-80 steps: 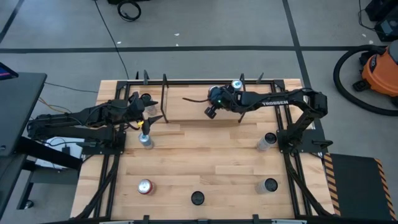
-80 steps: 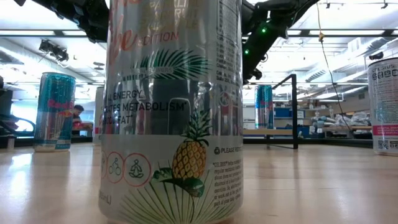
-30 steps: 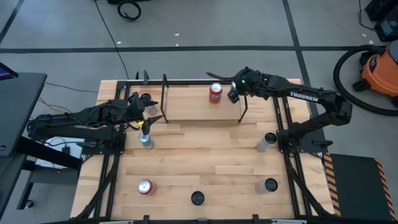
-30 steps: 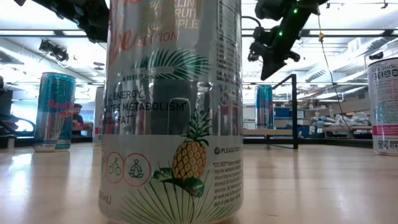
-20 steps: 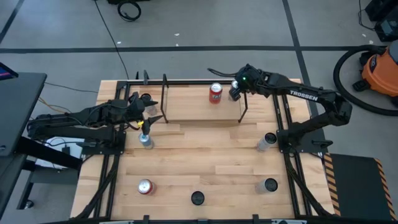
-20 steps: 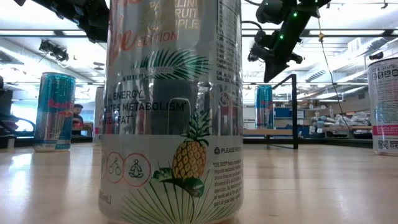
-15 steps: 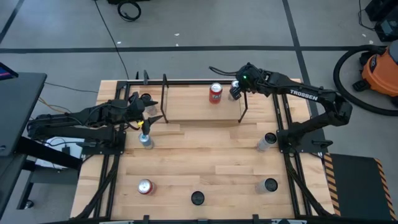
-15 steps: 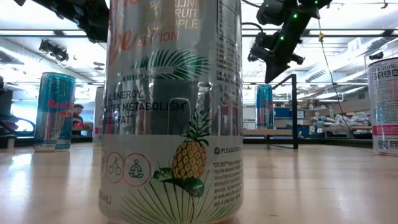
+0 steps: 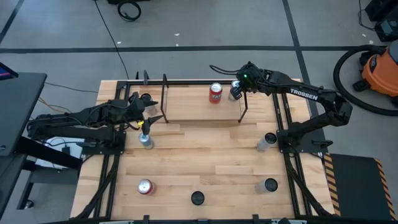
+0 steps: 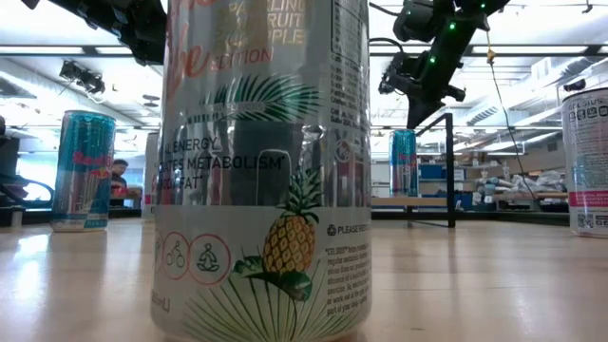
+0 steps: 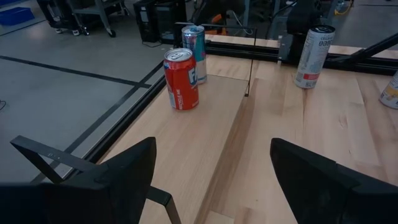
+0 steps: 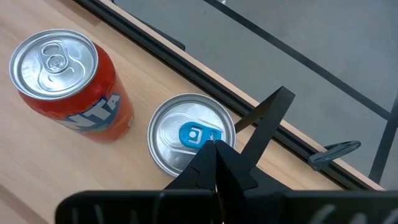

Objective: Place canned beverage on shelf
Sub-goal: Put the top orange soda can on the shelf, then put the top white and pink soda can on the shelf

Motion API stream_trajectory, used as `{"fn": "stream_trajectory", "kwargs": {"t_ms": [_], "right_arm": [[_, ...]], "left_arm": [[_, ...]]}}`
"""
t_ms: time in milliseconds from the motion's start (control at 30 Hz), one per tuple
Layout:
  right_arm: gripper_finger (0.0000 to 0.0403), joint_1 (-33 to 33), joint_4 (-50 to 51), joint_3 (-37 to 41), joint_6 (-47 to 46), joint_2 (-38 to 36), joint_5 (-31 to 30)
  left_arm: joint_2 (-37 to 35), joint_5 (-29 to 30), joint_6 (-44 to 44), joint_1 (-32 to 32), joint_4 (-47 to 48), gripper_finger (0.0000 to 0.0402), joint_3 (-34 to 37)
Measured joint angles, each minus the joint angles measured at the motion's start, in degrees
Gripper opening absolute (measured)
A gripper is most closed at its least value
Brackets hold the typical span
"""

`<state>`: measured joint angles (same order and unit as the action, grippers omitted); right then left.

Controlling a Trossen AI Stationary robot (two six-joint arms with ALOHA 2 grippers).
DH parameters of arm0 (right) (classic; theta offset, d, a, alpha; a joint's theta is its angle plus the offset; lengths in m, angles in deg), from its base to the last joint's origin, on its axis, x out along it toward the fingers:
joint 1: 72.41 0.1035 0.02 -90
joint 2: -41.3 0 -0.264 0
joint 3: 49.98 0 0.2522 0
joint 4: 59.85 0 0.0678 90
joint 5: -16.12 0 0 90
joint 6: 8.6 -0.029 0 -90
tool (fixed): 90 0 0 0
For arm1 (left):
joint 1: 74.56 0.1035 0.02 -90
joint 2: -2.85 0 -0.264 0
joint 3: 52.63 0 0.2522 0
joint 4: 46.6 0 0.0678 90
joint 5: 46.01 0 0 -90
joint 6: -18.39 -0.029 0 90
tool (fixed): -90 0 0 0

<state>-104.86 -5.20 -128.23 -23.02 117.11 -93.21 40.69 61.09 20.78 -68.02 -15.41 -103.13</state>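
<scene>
The shelf lies along the table's far edge. On its right part stands a red can, upright on its base, also in the right wrist view and the left wrist view. Right beside it stands a blue-and-silver can with a blue tab. My right gripper is shut and hangs just above that can, its fingertips at the can's top in the low view. My left gripper waits open at the shelf's left end, with nothing between its fingers.
Loose cans stand about the table: a silver one near my left gripper, a red-topped one, dark-topped ones, another by the right arm's base. A pineapple-print can fills the low view.
My right gripper, shut all along, has drifted a little up and toward the table's far right corner, away from the red can, then held still. The red can has kept its place on the shelf.
</scene>
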Motion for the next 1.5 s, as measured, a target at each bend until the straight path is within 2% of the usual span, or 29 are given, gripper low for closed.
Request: {"fn": "stream_trajectory", "kwargs": {"t_ms": [367, 833, 1367, 1500], "right_arm": [[0.0007, 0.27, -2.23, -0.37, -0.28, 3.47, 0.79], [0.0007, 1.18, -3.78, -0.11, -0.41, 2.98, 2.55], [0.0007, 2.0, -3.43, 0.15, 0.24, -3.1, 3.14], [0.0007, 3.15, -3.89, 0.15, 1.35, -4.43, 6.56]], "left_arm": [[0.0, 0.0, 0.02, -0.01, 0.0, 0.0318, 0.0], [0.0, -0.01, -0.05, -0.01, -0.02, 0.0318, 0.01], [0.01, -0.01, -0.09, 0.0, -0.04, 0.0318, 0.01], [0.02, 0.0, -0.11, 0.01, -0.25, 0.0318, 0.01]]}}
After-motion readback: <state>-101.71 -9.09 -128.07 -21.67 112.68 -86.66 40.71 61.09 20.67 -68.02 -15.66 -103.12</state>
